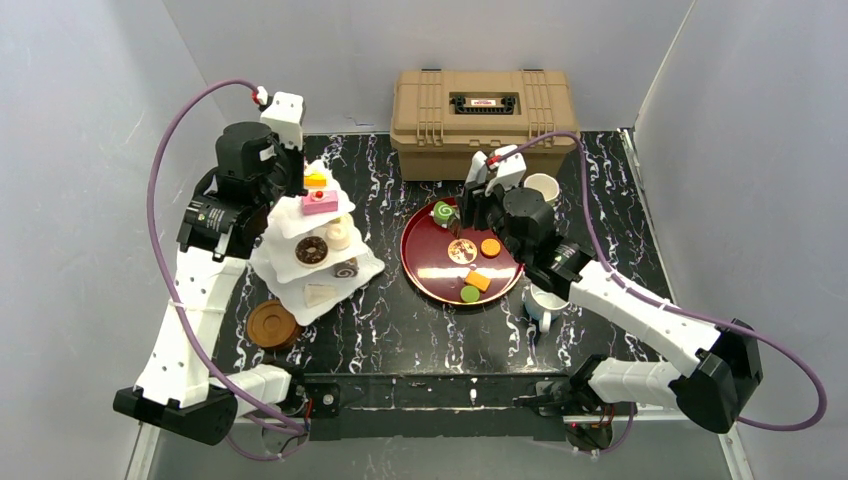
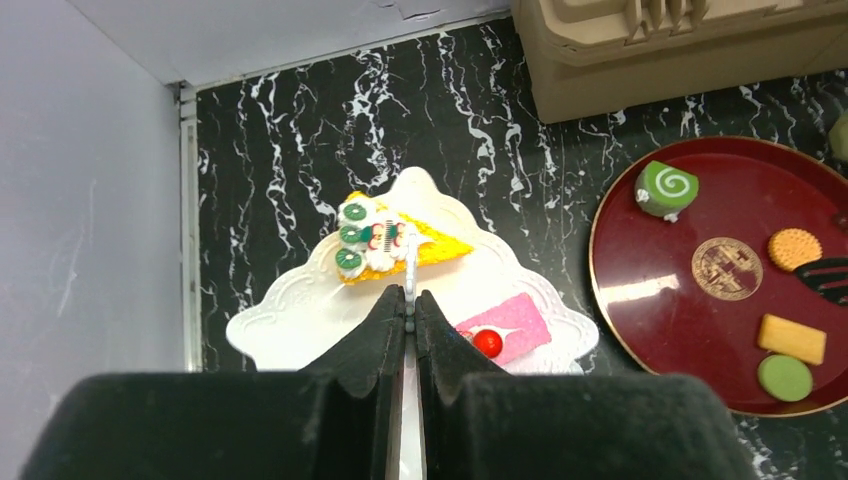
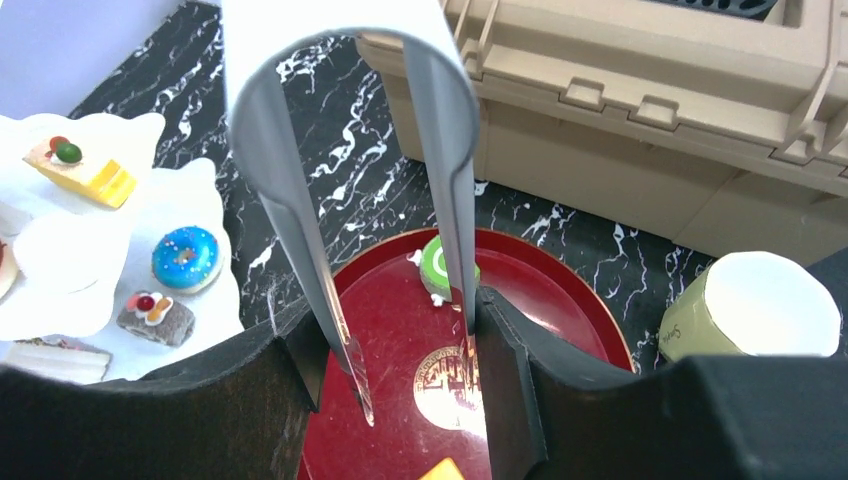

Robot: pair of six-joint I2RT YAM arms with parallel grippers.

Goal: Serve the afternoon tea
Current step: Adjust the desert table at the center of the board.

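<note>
Hovering over red tray point(image 3: 560, 290): right hand point(image 3: 400, 340) clamped on tongs point(image 3: 300, 220), blades apart, tips near green roll point(image 3: 437, 265) at tray's 11 o'clock, likely for pickup. Stand point(image 1: 290, 262) at tray's 9 o'clock on desk point(image 1: 400, 330); left hand point(image 2: 410, 305) pinched shut, seemingly on its top post, steadying.

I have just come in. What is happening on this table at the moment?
Two robot arms are laying out a toy afternoon tea. The right gripper holds white tongs, their arms apart, with the tips over the dark red tray near the green roll. The left gripper is shut on the top post of the white stand. Several pastries sit on the stand, and four are on the tray.
</note>
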